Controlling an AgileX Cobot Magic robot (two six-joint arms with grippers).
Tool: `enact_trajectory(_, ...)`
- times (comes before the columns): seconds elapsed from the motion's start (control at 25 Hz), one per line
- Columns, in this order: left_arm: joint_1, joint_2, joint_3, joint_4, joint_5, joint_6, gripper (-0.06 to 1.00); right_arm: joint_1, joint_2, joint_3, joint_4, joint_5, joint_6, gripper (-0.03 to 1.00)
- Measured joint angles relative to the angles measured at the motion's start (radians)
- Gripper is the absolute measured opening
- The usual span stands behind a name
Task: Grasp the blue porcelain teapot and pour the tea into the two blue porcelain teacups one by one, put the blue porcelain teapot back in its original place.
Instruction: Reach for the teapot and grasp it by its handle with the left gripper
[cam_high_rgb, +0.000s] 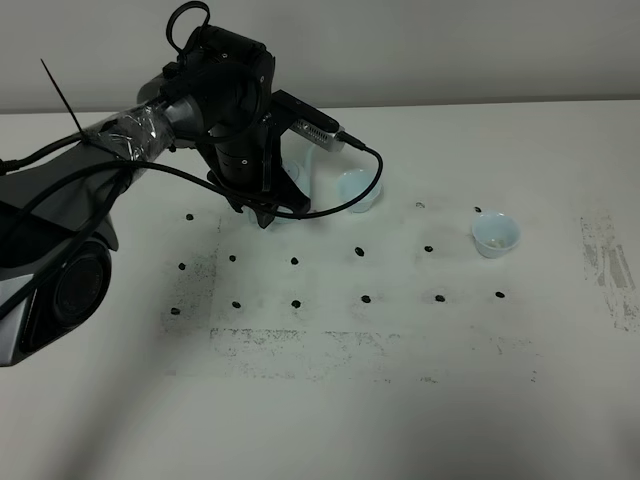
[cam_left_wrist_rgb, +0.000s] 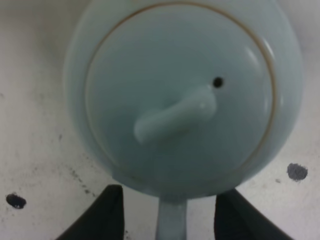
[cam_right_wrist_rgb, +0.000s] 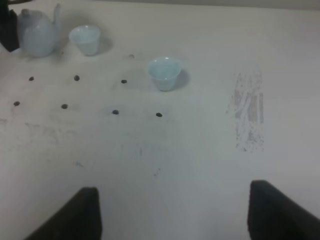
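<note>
Directly over the blue porcelain teapot (cam_left_wrist_rgb: 180, 100) hangs the L gripper (cam_left_wrist_rgb: 171, 200), jaws released. 1 black finger sits on each side of the pot's loop handle (cam_left_wrist_rgb: 171, 222) w/ gaps showing, so nothing's gripped yet. Makes sense imo: the handle is the only thin part it can pinch, & a hold there lets the wrist tip the spout. The teapot stands upright on the counter (cam_high_rgb: 330, 400), lid on. The nearer teacup (cam_high_rgb: 358, 190) is just beside the teapot, prob. on its spout side, handy for a short pour. The farther teacup (cam_high_rgb: 496, 234) is well apart, beyond the 1st. The R gripper (cam_right_wrist_rgb: 172, 187) is well away from the teapot, jaws spread, holding nothing.
</note>
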Motion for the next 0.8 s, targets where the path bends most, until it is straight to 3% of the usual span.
enact_trajectory(0.8,0.0,0.014,0.0,-0.004,-0.035,0.024,0.4,0.0,0.0,0.0,0.0,0.0,0.0,0.59)
